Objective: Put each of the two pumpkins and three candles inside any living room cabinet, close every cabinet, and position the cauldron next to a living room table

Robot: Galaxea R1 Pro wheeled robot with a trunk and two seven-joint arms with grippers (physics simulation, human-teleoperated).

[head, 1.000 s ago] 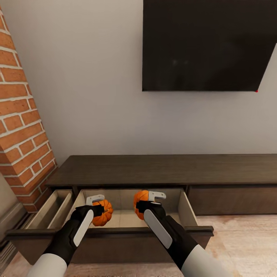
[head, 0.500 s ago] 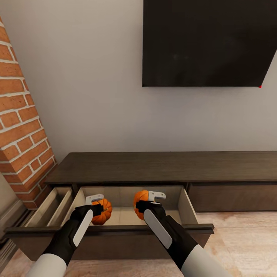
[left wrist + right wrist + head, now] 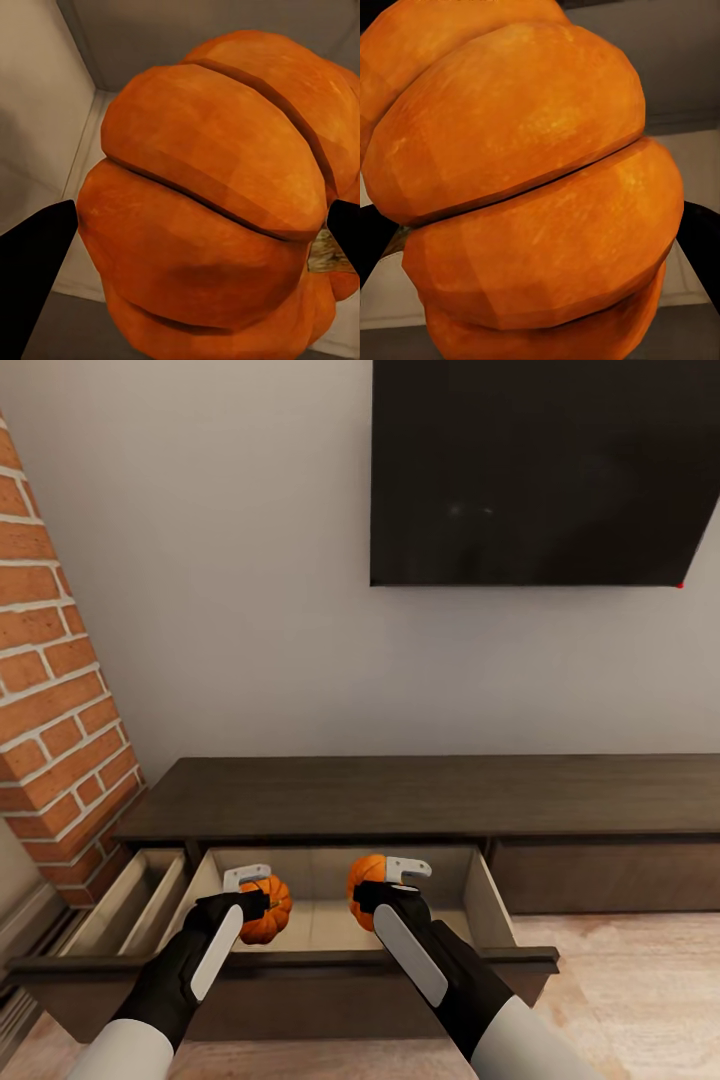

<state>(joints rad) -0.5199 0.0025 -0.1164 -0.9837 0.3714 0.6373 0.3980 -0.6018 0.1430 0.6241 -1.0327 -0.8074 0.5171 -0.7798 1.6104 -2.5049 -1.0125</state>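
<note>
The long dark brown cabinet (image 3: 420, 795) stands against the wall with its wide middle drawer (image 3: 330, 925) pulled out. My left gripper (image 3: 252, 897) is shut on an orange ribbed pumpkin (image 3: 266, 910) held inside the drawer's left part. In the left wrist view this pumpkin (image 3: 217, 202) sits between the dark fingertips (image 3: 34, 259) over the pale drawer floor. My right gripper (image 3: 388, 882) is shut on the other pumpkin (image 3: 364, 888), held over the drawer's middle. That second pumpkin (image 3: 532, 187) shows close up in the right wrist view.
A narrower drawer (image 3: 125, 905) at the cabinet's left end is also pulled out. A red brick column (image 3: 55, 690) rises at the left. A black screen (image 3: 545, 470) hangs on the wall above. Light wood floor (image 3: 640, 980) lies at the right.
The picture shifted slightly as the camera moved. The left pumpkin stayed at the same height in the drawer. Both grippers keep their hold.
</note>
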